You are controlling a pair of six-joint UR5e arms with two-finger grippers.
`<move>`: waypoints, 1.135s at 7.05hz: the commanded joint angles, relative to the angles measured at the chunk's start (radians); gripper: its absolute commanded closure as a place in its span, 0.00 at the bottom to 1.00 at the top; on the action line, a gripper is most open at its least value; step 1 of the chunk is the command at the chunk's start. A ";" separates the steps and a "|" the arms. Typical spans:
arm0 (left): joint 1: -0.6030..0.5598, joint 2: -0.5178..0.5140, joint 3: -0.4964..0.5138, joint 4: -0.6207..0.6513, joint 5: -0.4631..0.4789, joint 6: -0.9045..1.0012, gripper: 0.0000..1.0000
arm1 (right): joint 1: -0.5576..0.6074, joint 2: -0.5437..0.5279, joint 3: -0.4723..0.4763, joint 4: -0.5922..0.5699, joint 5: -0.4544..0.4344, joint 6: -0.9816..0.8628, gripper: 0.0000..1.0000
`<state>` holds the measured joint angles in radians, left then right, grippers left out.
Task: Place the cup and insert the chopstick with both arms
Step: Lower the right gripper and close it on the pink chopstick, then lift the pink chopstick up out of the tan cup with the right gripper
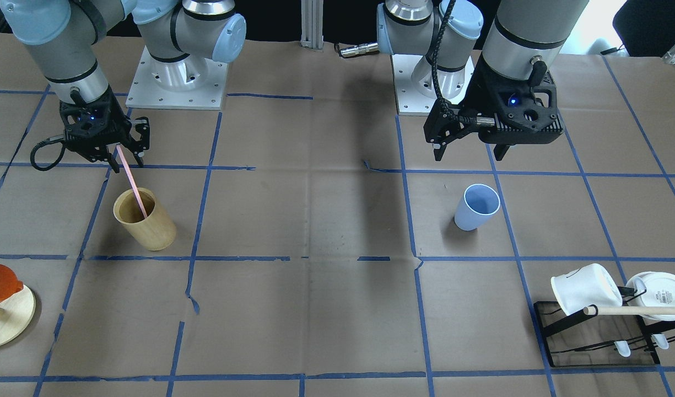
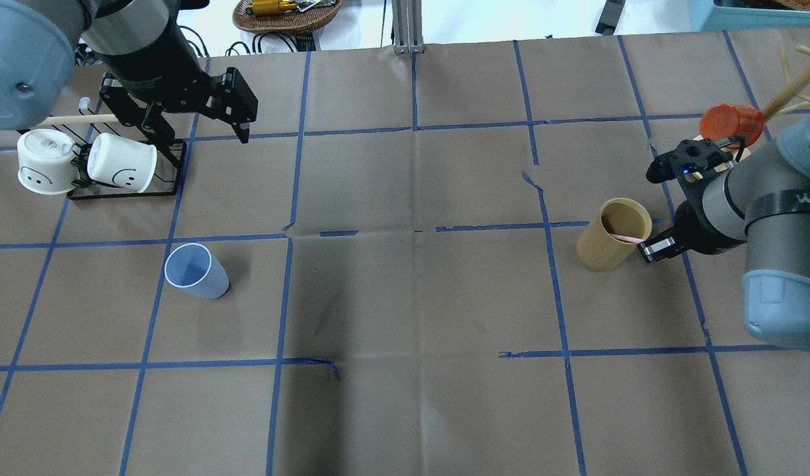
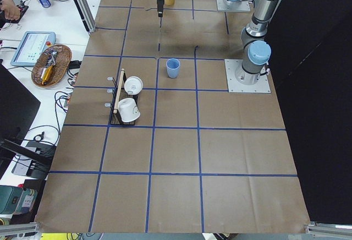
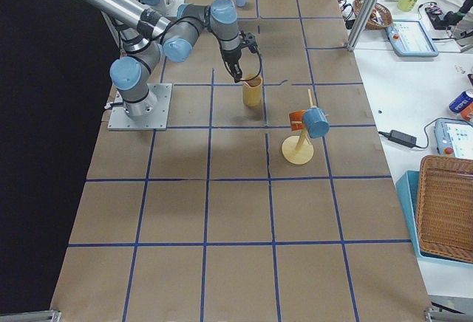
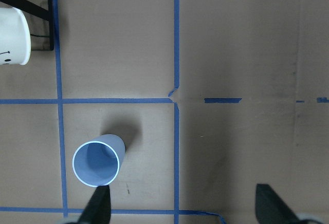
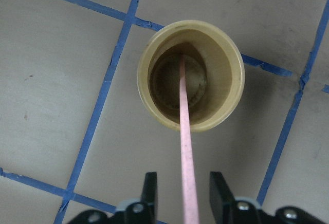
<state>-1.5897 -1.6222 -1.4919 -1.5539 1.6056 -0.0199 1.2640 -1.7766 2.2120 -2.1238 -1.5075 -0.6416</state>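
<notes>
The light blue cup [image 1: 475,209] stands upright on the table; it also shows in the overhead view [image 2: 196,271] and the left wrist view [image 5: 96,162]. My left gripper [image 1: 468,155] hangs open and empty above it, jaws wide in the left wrist view [image 5: 185,206]. The pale pink chopstick [image 1: 132,187] leans in a tan wooden cup [image 1: 147,226], its lower end on the cup's bottom [image 6: 185,131]. My right gripper [image 6: 184,178] is around the stick's upper end, with a gap showing between each finger and the stick.
A black rack [image 1: 590,336] with two white mugs [image 1: 588,295] and a wooden dowel [image 1: 640,310] stands near the left arm's side. A wooden stand [image 1: 6,320] with an orange cup [image 1: 1,286] is beside the right arm. Blue tape lines grid the brown table.
</notes>
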 commanded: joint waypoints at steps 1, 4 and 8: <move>0.001 0.001 -0.001 0.000 0.002 0.000 0.00 | 0.000 0.000 0.000 0.001 -0.008 0.000 0.80; 0.001 0.001 0.001 0.000 -0.001 0.000 0.00 | 0.000 -0.003 -0.003 0.007 -0.011 0.002 0.93; 0.001 -0.001 -0.002 0.000 0.002 0.000 0.00 | 0.000 -0.006 -0.174 0.205 -0.013 0.034 0.93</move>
<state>-1.5892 -1.6230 -1.4936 -1.5539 1.6068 -0.0200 1.2640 -1.7804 2.1098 -2.0090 -1.5196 -0.6188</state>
